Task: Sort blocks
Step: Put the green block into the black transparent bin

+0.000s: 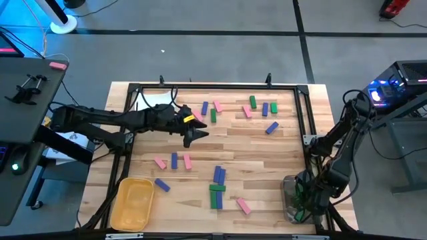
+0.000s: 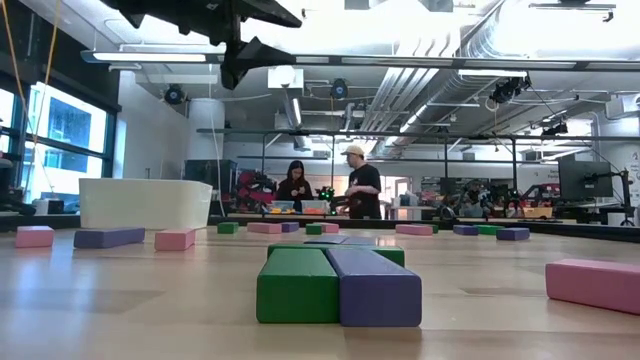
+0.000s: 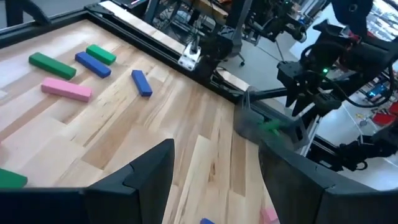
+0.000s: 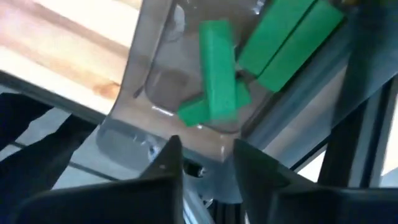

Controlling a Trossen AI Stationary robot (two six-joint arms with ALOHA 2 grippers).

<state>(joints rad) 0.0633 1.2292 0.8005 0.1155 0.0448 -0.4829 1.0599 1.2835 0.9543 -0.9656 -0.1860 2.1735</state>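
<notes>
Several green, pink and blue-purple blocks lie flat on the wooden table, among them a far group (image 1: 250, 107) and a near group (image 1: 217, 187). My right gripper (image 4: 205, 152) hangs pointing down over the clear bin (image 1: 291, 200) at the table's near right corner, open, with nothing between its fingers. Below it a green block (image 4: 217, 68) lies in the bin, tilted across another green block, with two more beside them. My left gripper (image 1: 192, 138) hovers open above the table's middle, clear of every block; its fingers (image 3: 149, 168) stand wide apart over bare wood.
A yellow bin (image 1: 132, 202) stands at the near left corner and a white bin (image 1: 152, 100) at the far left, partly under my left arm. A black frame (image 1: 303, 113) runs around the table. People stand in the room beyond the table (image 2: 360, 185).
</notes>
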